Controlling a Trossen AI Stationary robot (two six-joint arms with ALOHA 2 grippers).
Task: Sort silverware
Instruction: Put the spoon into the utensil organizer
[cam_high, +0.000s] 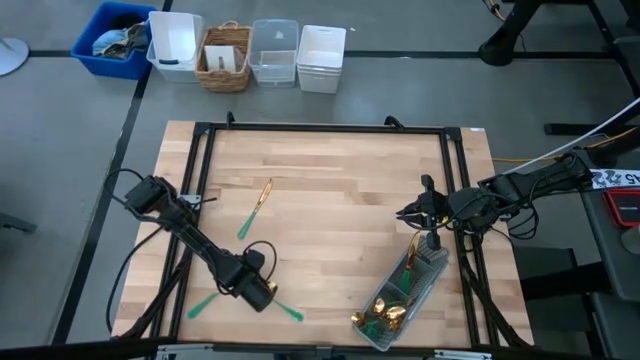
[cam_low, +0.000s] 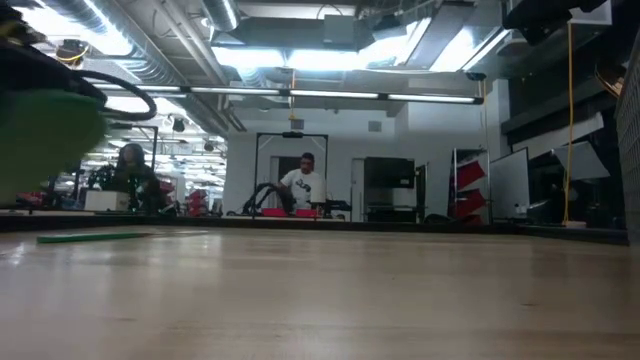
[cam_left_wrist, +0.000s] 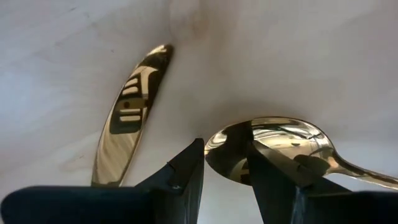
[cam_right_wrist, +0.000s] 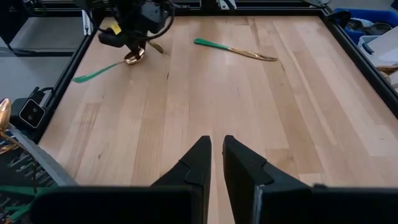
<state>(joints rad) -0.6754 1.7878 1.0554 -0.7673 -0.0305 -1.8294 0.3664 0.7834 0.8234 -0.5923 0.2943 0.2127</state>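
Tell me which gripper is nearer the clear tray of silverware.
Right. The right gripper hangs just beyond the clear tray's far end. The left gripper is far across the table, down over a spoon near the front edge.

Glossy gold metal spoon (cam_left_wrist: 273, 146) on matt wooden table (cam_high: 330, 190).

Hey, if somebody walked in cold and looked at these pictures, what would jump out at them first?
Probably the left claw, low at the table's near-left, its fingers straddling the rim of a shiny gold spoon with a gold knife blade lying beside it. Next, the clear tray near the right edge, with gold heads heaped at one end, the right claw hovering beside it. One teal-handled piece lies alone mid-table.
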